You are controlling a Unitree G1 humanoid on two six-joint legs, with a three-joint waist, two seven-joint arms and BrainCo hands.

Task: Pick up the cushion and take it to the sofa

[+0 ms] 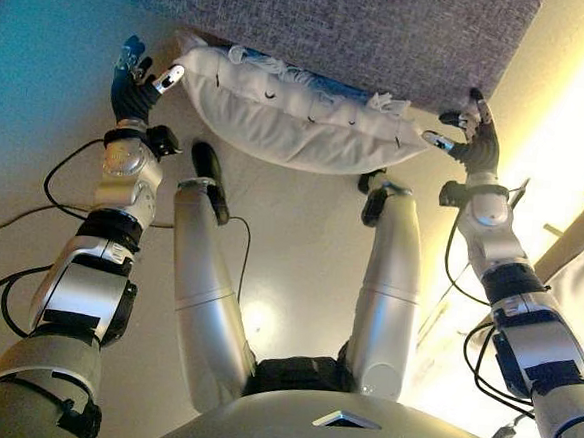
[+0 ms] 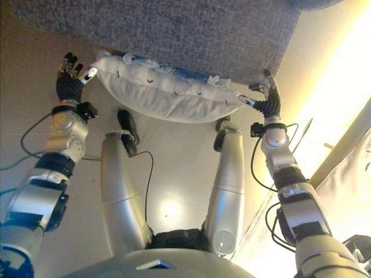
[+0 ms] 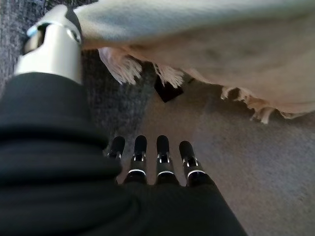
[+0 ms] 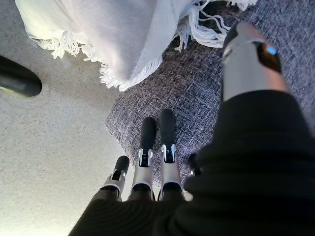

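A white cushion (image 1: 289,119) with fringed edges lies across the front edge of the grey fabric sofa (image 1: 366,24), its far side against the sofa. My left hand (image 1: 132,93) is at the cushion's left end with straight fingers (image 3: 147,160); its thumb (image 3: 51,44) touches the cushion (image 3: 197,44). My right hand (image 1: 478,142) is at the right end, also with straight fingers (image 4: 152,142); its thumb (image 4: 248,59) is beside the fringe over the sofa fabric (image 4: 197,98). Neither hand curls round the cushion.
Pale floor (image 1: 301,230) lies below the sofa's front edge. A light-coloured slanted edge (image 1: 582,234) and a brightly lit strip run along the right side.
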